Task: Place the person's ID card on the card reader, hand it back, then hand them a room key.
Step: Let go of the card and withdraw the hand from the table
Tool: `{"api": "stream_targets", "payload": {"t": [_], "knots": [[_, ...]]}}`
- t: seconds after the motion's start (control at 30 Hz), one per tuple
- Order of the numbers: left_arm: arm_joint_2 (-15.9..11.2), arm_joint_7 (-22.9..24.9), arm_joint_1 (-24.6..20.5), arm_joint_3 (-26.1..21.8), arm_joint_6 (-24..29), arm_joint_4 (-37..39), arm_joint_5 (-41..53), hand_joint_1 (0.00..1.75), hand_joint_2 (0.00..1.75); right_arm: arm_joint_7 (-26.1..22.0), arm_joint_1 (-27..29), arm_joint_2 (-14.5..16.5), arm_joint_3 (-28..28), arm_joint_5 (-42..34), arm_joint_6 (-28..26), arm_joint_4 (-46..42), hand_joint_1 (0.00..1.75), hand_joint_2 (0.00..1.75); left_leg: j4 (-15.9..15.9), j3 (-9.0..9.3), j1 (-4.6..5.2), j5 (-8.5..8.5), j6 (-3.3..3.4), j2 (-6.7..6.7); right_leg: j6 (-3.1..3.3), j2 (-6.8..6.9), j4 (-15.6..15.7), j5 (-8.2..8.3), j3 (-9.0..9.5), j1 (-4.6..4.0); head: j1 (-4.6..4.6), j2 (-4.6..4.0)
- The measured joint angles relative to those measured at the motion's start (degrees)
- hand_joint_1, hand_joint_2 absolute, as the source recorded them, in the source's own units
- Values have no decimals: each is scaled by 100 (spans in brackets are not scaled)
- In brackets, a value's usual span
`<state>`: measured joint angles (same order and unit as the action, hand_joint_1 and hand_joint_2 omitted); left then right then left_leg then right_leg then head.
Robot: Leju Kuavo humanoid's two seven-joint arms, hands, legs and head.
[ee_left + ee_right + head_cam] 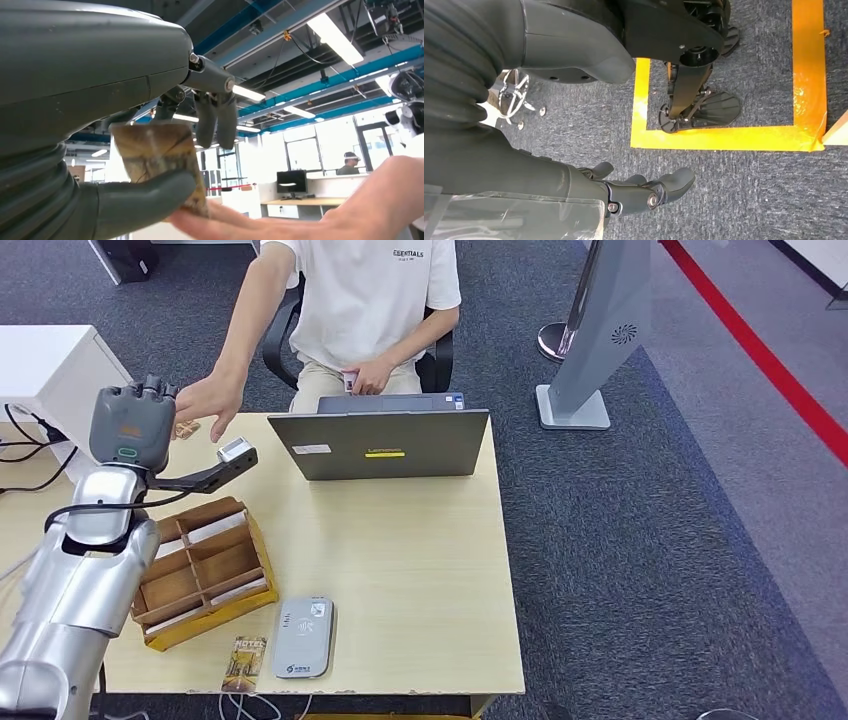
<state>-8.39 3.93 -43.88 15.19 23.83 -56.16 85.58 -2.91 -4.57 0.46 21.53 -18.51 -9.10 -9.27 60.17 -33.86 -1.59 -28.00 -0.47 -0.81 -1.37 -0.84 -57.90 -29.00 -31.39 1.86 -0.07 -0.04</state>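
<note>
The left robot hand [150, 165] pinches a brown patterned card [160, 160] between thumb and fingers, the card's lower edge at the person's fingers, while the right robot hand [644, 192] hangs empty by the floor.

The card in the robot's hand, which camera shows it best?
The left wrist view: the card sits close up, pinched by the left hand at the person's fingers. In the head view the left hand hides most of it. The right wrist view looks at the floor.
</note>
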Motion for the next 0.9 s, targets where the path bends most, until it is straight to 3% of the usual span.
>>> {"api": "stream_targets", "payload": {"t": [0.27,0.37,0.47,0.53,0.7,0.9], "knots": [[88,-83,69,0,-13,-354,-256,0,175,112,5,10,0,-15,-12,1,0,175,0,0,1,-1,0,0,0,-4,1,0,-1,1,0,0],[139,-231,388,0,140,-394,-462,0,175,539,78,10,0,-39,-42,4,0,175,-1,2,2,-3,-2,1,0,-4,1,-1,-2,2,-1,0],[175,-319,743,0,278,-386,-577,0,175,628,184,10,0,-89,-74,10,0,175,-2,-3,2,-3,-2,4,0,-6,1,-1,-4,1,0,0],[160,-292,958,0,77,-513,-622,0,175,630,219,10,-1,-140,-109,15,0,175,-3,-3,2,-3,-2,8,0,-9,0,-1,-5,1,0,0],[-50,-130,1754,0,-434,-1369,-589,0,175,618,270,10,-20,-322,-220,32,0,175,-4,-3,2,-4,-2,9,1,-11,0,-2,-5,1,-1,0],[-419,-45,3201,-128,-404,-2800,-351,0,175,584,325,13,-136,-501,-357,42,0,175,-9,-7,2,-11,-6,13,7,-12,1,-10,-9,1,1,0]]}}
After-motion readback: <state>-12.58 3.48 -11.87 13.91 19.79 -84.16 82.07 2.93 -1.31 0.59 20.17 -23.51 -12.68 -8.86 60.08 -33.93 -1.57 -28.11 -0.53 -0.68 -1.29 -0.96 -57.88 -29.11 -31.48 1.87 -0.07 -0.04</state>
